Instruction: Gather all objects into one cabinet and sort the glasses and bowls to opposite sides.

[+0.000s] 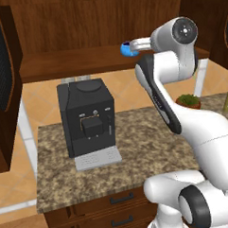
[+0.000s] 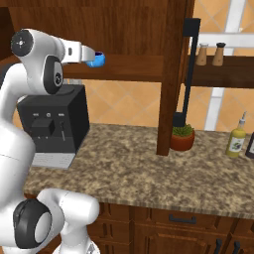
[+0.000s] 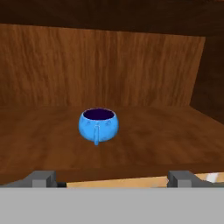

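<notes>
**Open gripper lines up on blue cup at cabinet shelf**

Left base view: my arm reaches toward the wall cabinet [image 1: 84, 60], its wrist covering part of the blue cup [image 1: 126, 49] on the shelf.

Right base view: the cup [image 2: 95, 59] sits near the shelf's front edge.

Hand view: the gripper [image 3: 113, 178] has its jaws spread wide, holding nothing; the cup [image 3: 98, 124] stands ahead, centred, handle toward me. I judge a low approach could clip the shelf lip or shove the cup backward.

We view the cabinet [image 1: 84, 60] from behind the arm, left and right, sharing its shelf; our hand camera faces the blue cup [image 3: 98, 125] closely, straight ahead.
</notes>
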